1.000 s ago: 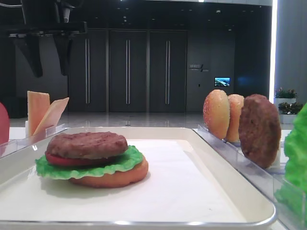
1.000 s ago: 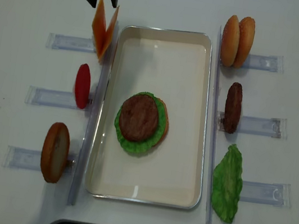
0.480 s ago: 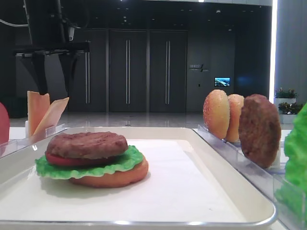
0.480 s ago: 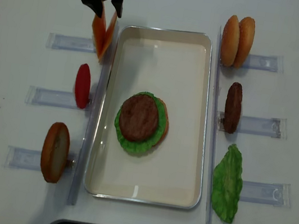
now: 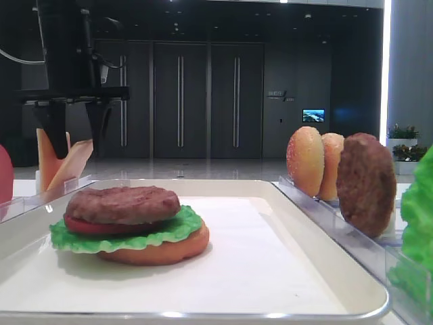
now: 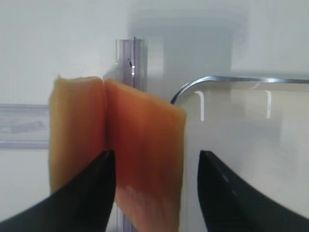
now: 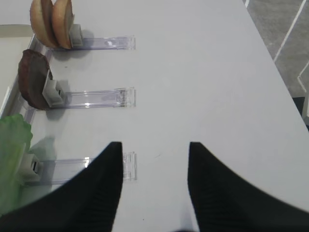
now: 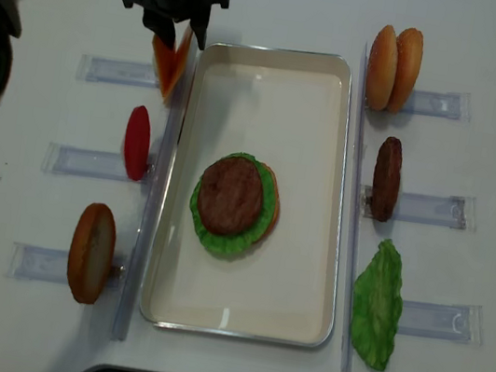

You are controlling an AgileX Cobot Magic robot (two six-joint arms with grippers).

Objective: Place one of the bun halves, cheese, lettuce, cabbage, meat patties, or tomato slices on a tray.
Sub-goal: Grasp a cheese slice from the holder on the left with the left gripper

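Two thin square slices stand in a V in a clear rack beside the tray's (image 8: 279, 51) far left corner. The one leaning toward the tray is the tan cheese (image 5: 77, 160); a deeper-orange slice (image 5: 51, 154) stands left of it. My left gripper (image 8: 176, 35) hangs over them, open, and the cheese (image 6: 145, 154) stands between its fingers (image 6: 91, 193) without being pinched. On the tray's paper liner lies a stack of bun half (image 5: 162, 250), lettuce (image 5: 172, 229), tomato slice (image 5: 84, 226) and meat patty (image 5: 122, 203). My right gripper (image 7: 154, 145) stands open over bare table.
Clear racks flank the tray. On the left stand a tomato slice (image 8: 137, 142) and a bun half (image 8: 91, 253). On the right stand two bun halves (image 8: 393, 67), a patty (image 8: 386, 178) and a lettuce leaf (image 8: 378, 303). The right wrist view shows that patty (image 7: 33, 84).
My left gripper has come from the table's far edge down over the two slices, and its fingers now straddle the cheese. Its jaws kept their width. Nothing on the tray moved.
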